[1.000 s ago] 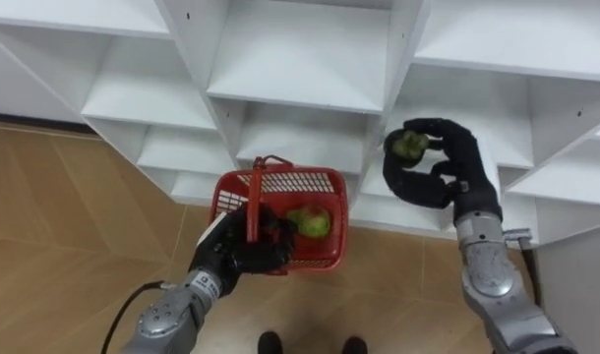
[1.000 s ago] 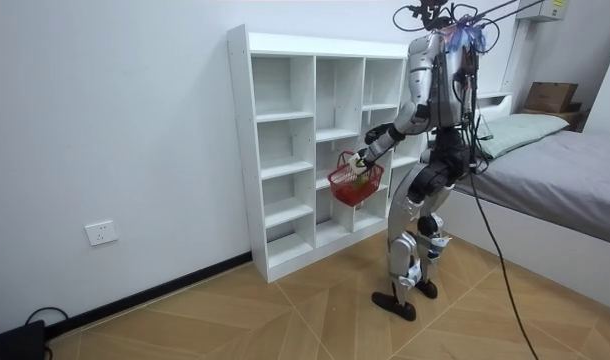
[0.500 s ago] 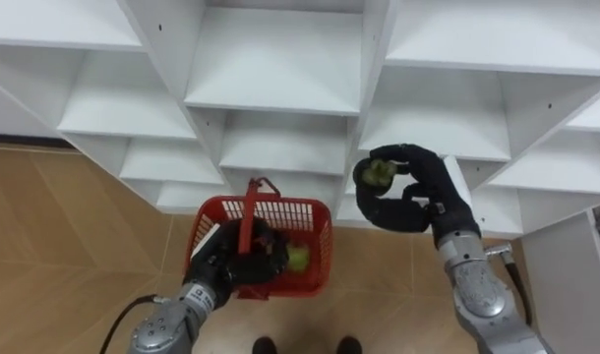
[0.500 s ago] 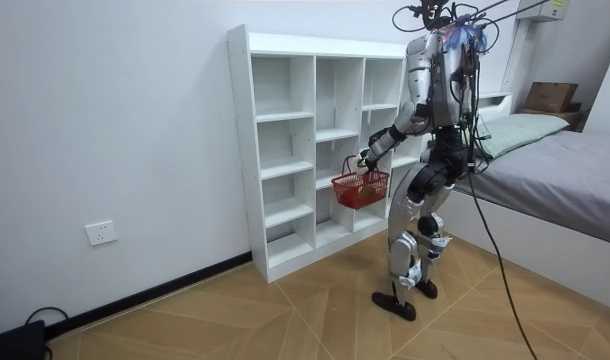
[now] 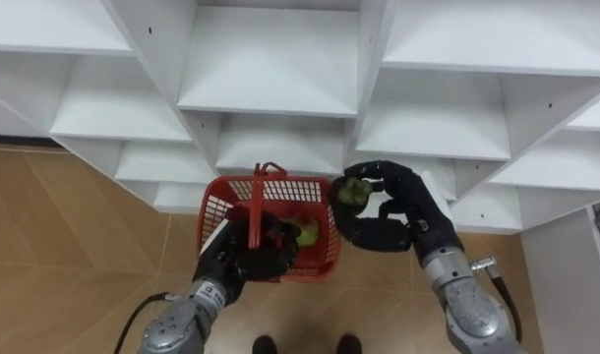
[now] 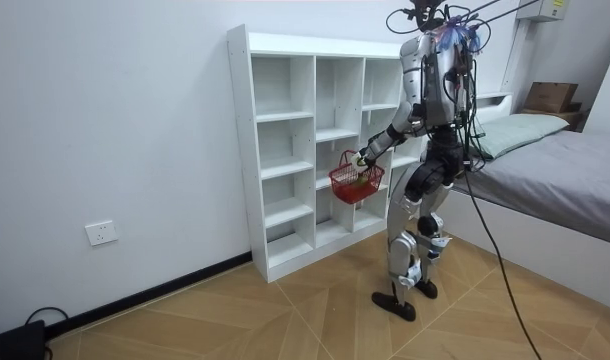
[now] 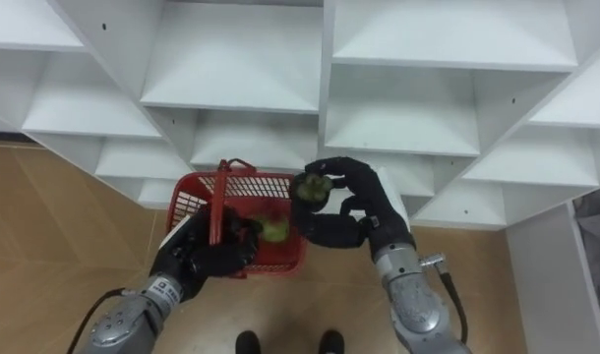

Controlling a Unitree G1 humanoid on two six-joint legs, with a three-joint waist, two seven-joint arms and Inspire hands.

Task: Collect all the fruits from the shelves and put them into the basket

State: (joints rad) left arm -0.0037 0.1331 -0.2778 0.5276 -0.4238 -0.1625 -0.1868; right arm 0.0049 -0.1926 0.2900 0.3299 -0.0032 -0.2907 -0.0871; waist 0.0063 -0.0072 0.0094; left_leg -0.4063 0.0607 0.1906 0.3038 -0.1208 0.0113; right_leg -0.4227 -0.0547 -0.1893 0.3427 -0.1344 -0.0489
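Swings round green fruit (image 5: pixel 351 191), clutched in right hand (image 5: pixel 390 218), to rim of red plastic mesh basket (image 5: pixel 219 203), gripped by left hand (image 5: pixel 243 260), for dropping.

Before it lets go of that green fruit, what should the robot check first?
1. Fruit held securely: ok. The right hand has its fingers curled round the green fruit.
2. Basket held: ok. The left hand grips the red basket at its handle.
3. Fruit over the opening: not ok. It sits at the basket's right rim, not over the middle.
4. Room inside: ok. One other fruit lies in it, with space beside it.
5. Basket level: cannot tell.
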